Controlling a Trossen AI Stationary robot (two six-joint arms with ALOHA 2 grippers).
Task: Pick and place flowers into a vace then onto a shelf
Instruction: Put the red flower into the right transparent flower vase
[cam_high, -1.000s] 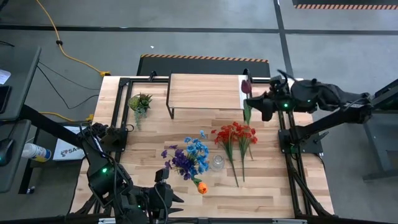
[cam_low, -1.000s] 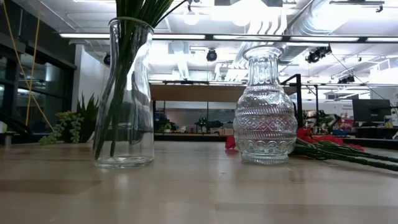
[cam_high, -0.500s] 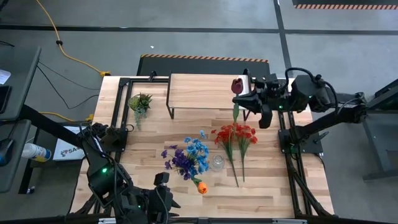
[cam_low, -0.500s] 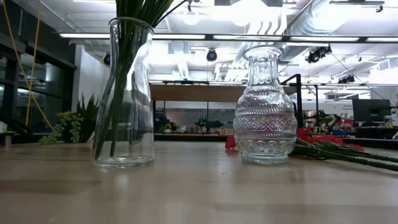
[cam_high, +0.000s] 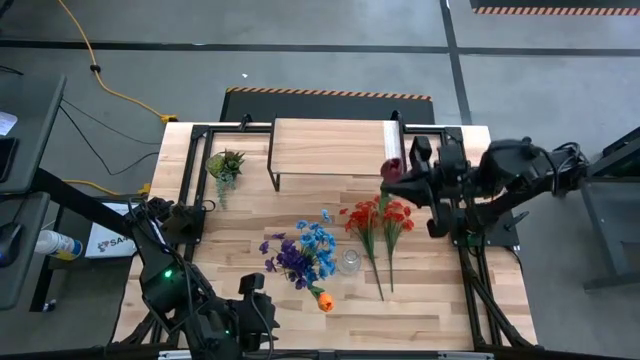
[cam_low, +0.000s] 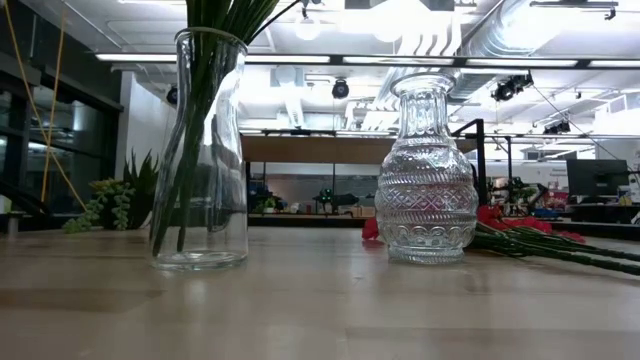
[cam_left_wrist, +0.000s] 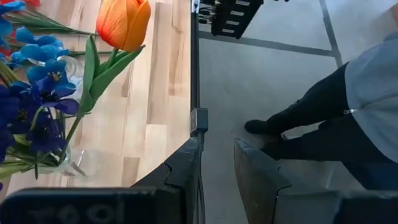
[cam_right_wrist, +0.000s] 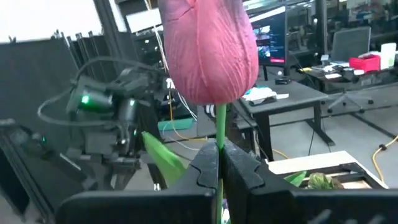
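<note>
Progress: early | right gripper (cam_high: 408, 180) at table's 2 o'clock, fingers clamped on maroon tulip (cam_high: 391, 170) stem | left gripper (cam_high: 262, 322) waits at 6 o'clock, fingers slightly apart, empty | blue, purple, orange flowers (cam_high: 300, 258) in vase | red flowers (cam_high: 380, 215) lying loose | shelf (cam_high: 330, 147) at 12 o'clock, bare.

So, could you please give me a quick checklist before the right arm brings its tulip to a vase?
1. Right gripper shut on the maroon tulip stem: ok.
2. Patterned vase upright with nothing in it: ok.
3. Clear vase upright, stems inside: ok.
4. Left gripper parked at the table's near edge, holding nothing: ok.
5. Stem's lower end free of the red flowers: cannot tell.
6. Shelf bare: ok.
</note>
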